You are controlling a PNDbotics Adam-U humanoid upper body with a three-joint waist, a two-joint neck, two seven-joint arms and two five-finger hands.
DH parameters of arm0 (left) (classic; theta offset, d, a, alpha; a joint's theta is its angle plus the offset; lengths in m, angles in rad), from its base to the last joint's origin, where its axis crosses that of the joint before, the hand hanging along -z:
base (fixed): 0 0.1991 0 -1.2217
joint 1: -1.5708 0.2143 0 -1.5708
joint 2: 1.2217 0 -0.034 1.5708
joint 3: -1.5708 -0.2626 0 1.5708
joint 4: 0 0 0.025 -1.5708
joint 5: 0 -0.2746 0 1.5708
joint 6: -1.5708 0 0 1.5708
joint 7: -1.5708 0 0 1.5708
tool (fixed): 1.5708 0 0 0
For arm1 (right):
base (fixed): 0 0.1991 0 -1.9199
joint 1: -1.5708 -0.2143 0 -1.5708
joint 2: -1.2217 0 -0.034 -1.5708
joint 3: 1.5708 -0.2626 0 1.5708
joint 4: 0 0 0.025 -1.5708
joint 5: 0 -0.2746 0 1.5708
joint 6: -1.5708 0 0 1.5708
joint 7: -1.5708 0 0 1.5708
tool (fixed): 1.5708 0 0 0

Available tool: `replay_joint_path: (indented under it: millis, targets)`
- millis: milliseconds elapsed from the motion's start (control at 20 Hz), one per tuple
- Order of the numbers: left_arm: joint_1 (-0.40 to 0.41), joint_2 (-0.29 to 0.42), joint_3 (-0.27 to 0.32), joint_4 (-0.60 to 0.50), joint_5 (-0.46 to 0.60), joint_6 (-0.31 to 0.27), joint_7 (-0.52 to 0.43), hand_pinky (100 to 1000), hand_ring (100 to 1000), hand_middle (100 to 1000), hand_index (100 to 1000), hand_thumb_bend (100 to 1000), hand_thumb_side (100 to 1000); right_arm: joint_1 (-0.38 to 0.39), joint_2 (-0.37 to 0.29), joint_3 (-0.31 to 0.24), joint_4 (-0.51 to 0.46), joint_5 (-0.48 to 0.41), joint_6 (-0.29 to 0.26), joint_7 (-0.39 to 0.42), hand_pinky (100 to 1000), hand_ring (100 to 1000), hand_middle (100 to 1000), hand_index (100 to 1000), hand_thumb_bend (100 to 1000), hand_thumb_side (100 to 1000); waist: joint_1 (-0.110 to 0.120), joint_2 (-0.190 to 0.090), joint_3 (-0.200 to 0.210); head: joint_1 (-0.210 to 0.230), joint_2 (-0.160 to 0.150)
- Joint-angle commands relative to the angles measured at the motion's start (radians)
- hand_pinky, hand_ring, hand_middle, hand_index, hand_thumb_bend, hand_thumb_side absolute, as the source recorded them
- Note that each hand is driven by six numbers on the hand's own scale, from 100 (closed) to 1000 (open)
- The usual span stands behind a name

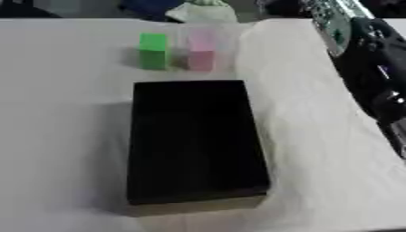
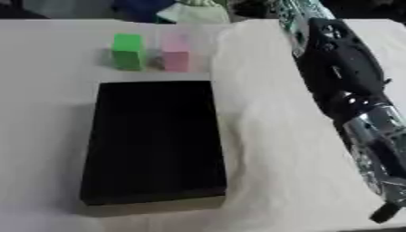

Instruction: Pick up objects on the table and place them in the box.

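A black box [image 1: 194, 140] sits in the middle of the table [image 1: 63, 113], long side running near to far, and its inside reads as one dark hollow; nothing can be made out in it, and the depth is too dark to tell more. Just beyond its far edge two small blocks stand upright on the cloth: a green block [image 1: 153, 50] on the left and a pink block [image 1: 201, 53] on the right, side by side with a narrow gap between them, both outside the box and a little apart from its far rim. The pink one looks as though a clear cup or wrap surrounds it, though that is hard to tell. The table wears a pale cloth [image 2: 269, 136] that ripples in folds to the right of the box.

Down the right side comes the robot's right arm [image 2: 341, 86], black casing with silver joints, slanting from the far edge toward the near right corner, well apart from the box and the blocks. Its hand lies past the top edge in both views, so I cannot tell whether it is released, clenched or grasping anything. The left hand shows nowhere. Beyond the far edge of the table lie some blurred blue and pale green shapes
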Motion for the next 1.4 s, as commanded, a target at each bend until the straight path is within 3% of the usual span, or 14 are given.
replay_joint_path:
  millis: [50,450,500,850,900,1000,1100,1400]
  targets:
    - [-0.014,0.022,0.000,-0.017,0.005,-0.001,-0.003,772,784,816,823,221,1000,-0.025,-0.011,0.017,-0.026,-0.033,-0.031,0.078,901,966,895,929,206,1000,0.004,-0.025,0.003,-0.002,0.000]
    - [-0.018,0.021,-0.002,-0.017,0.009,-0.001,-0.006,772,784,816,823,222,1000,-0.031,-0.006,0.046,-0.075,-0.122,-0.083,0.280,915,975,883,936,336,1000,0.004,-0.025,0.003,-0.004,0.001]
    - [-0.018,0.021,-0.002,-0.017,0.009,-0.001,-0.006,772,784,816,823,221,1000,-0.032,-0.006,0.049,-0.082,-0.131,-0.086,0.300,917,974,880,939,383,1000,0.004,-0.025,0.003,-0.004,0.001]
    - [-0.019,0.021,-0.003,-0.017,0.009,-0.001,-0.007,772,784,816,823,221,1000,-0.033,-0.009,0.054,-0.110,-0.155,-0.080,0.352,917,974,880,939,383,1000,0.003,-0.025,0.004,-0.005,0.001]
    - [-0.019,0.021,-0.003,-0.017,0.009,-0.001,-0.008,772,783,816,823,221,1000,-0.033,-0.008,0.056,-0.111,-0.156,-0.079,0.354,926,975,902,968,345,831,0.003,-0.025,0.005,-0.006,0.001]
    - [-0.021,0.020,-0.005,-0.017,0.011,-0.001,-0.009,772,783,816,822,221,1000,-0.037,0.006,0.075,-0.103,-0.156,-0.091,0.374,930,971,908,983,279,769,0.000,-0.025,0.010,-0.007,0.000]
    - [-0.022,0.020,-0.005,-0.017,0.012,-0.001,-0.010,772,783,816,822,221,1000,-0.043,0.013,0.080,-0.103,-0.163,-0.092,0.403,932,966,908,993,220,743,-0.001,-0.025,0.011,-0.007,0.000]
    - [-0.024,0.019,-0.006,-0.017,0.013,-0.001,-0.013,772,783,816,822,220,1000,-0.047,0.021,0.088,-0.137,-0.194,-0.072,0.463,948,966,923,1000,157,698,-0.003,-0.023,0.015,-0.008,-0.001]
